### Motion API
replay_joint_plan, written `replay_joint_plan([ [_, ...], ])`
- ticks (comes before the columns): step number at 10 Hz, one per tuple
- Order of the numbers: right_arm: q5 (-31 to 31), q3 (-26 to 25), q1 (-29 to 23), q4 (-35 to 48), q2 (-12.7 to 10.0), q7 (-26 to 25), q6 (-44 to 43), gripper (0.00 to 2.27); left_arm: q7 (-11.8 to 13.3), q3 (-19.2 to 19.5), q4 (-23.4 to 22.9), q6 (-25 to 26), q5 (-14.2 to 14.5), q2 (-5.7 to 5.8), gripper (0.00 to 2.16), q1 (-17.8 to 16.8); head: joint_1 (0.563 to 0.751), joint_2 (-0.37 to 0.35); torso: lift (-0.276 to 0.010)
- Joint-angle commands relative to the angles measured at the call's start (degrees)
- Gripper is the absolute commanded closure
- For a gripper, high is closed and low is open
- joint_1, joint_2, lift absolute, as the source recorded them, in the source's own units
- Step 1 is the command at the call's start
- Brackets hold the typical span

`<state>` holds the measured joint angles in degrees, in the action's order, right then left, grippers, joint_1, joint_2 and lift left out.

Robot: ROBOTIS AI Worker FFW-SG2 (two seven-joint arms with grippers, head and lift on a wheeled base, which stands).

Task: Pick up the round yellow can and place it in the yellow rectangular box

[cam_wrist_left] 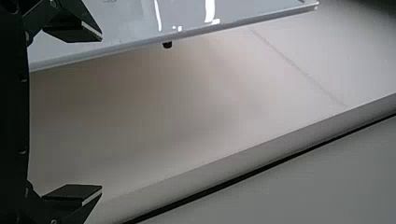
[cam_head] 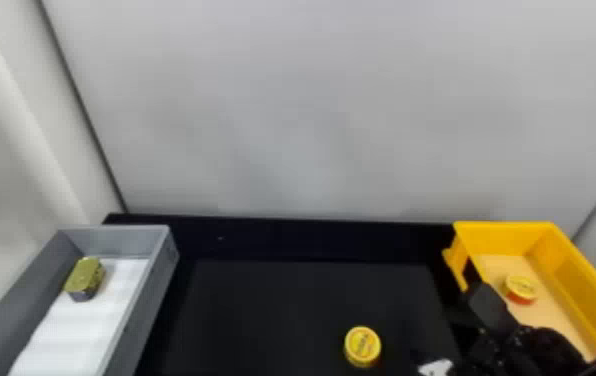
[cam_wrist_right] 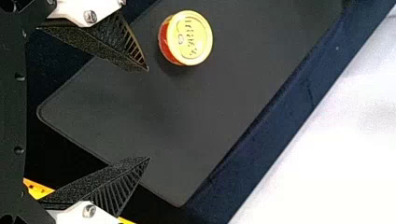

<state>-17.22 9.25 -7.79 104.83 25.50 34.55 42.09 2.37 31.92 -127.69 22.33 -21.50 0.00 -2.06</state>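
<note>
Can [cam_head: 362,346] stands upright on the mat [cam_head: 287,305] at five o'clock in my head view, yellow lid up. I have my right pincer [cam_head: 436,368] near it, toward about four o'clock from the can. The right wrist view shows me that pincer [cam_wrist_right: 148,114] spread open and empty, with the can apart from its fingers and a red side under the lid.

The yellow box [cam_head: 582,280] sits at four o'clock in my head view, on the black tabletop [cam_head: 282,237]; a second can [cam_head: 521,289] already stands upright inside. Over at eight o'clock I see a grey box [cam_head: 154,285] with a white liner [cam_head: 77,330] and a gold tin [cam_head: 83,278] on it. My left pincer [cam_wrist_left: 102,112] is empty too, its fingers wide apart above a pale surface [cam_wrist_left: 154,126].
</note>
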Motion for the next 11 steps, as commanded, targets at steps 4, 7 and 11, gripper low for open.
replay_joint_plan([
  [4,-3.4,-0.1,-0.9,-1.1,-1.5,2.9,0.4,0.12,-0.6,10.9,-4.4,1.4,-1.9,-0.15,0.13,0.0,0.629,0.012,-0.055],
  [7,-3.9,0.5,-0.7,-1.6,-2.6,3.1,-0.1,0.12,-0.4,9.4,-4.2,1.9,-1.9,-0.15,0.13,0.2,0.629,0.012,-0.055],
  [11,1.7,2.7,1.8,-5.1,-6.0,2.8,-6.9,0.12,-0.4,7.0,-2.9,1.9,-1.7,-0.15,0.13,0.0,0.629,0.012,-0.055],
])
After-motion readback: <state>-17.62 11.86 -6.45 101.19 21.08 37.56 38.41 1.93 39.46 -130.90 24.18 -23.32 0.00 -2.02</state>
